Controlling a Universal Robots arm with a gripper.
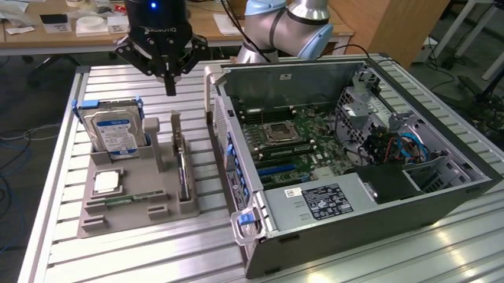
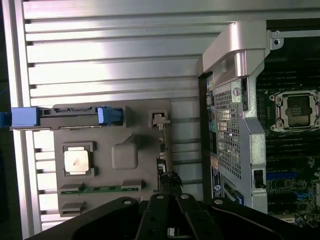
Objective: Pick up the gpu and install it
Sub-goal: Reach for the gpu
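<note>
Overhead, gripper closed and empty, above gpu standing edgewise in grey holder

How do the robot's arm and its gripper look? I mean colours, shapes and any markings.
The arm is made of rounded silver-grey tubes with light blue joint caps; a thin black cable runs beside it. The gripper is black, with white ROBOTIQ lettering and a small blue light on its body. Its fingers are black jointed links with pale screw heads.
</note>
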